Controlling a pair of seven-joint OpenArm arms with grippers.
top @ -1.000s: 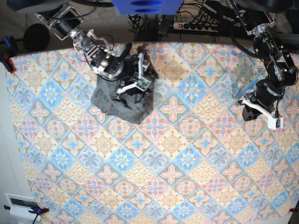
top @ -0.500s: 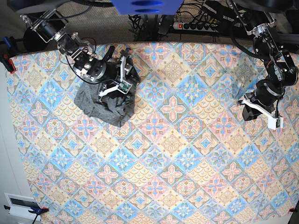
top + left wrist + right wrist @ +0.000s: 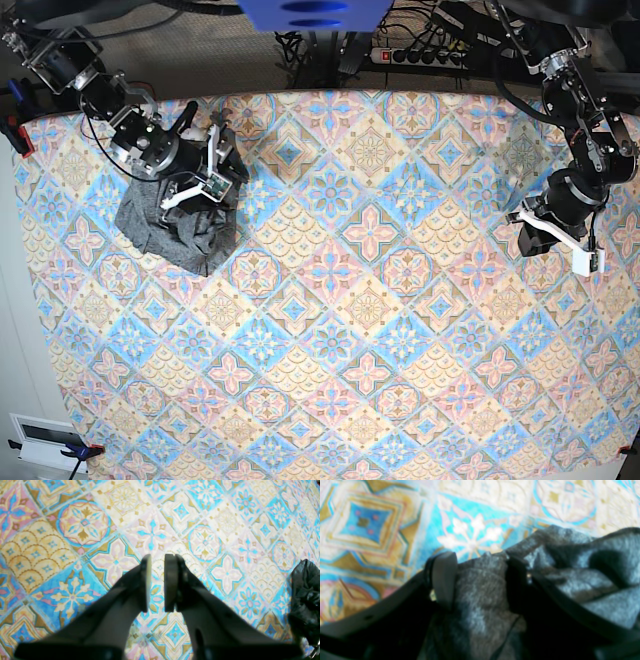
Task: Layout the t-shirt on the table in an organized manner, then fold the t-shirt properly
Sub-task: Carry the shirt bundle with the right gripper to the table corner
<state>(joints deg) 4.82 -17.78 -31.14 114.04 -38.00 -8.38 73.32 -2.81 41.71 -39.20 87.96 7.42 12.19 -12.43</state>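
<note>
The t-shirt (image 3: 170, 228) is a crumpled dark-grey bunch at the back left of the table (image 3: 370, 330). My right gripper (image 3: 195, 165) sits on its upper edge. In the right wrist view its jaws stand wide, shut on a thick fold of the t-shirt (image 3: 480, 597) that fills the gap between the fingertips (image 3: 442, 580). More grey cloth spreads to the right over the patterned table (image 3: 362, 522). My left gripper (image 3: 555, 250) hangs over the right side of the table, far from the shirt. In the left wrist view the left gripper (image 3: 158, 556) is open by a narrow gap, holding nothing, above the table (image 3: 82, 525).
A power strip (image 3: 420, 55) and cables lie behind the table's back edge. Clamps (image 3: 15, 130) grip the cloth at the left edge. A white box (image 3: 45, 440) sits off the front left corner. A dark crumpled object (image 3: 306, 600) shows at the right of the left wrist view.
My right gripper has moved left along the back of the table, and the t-shirt bunch has gone with it. The left arm has not moved.
</note>
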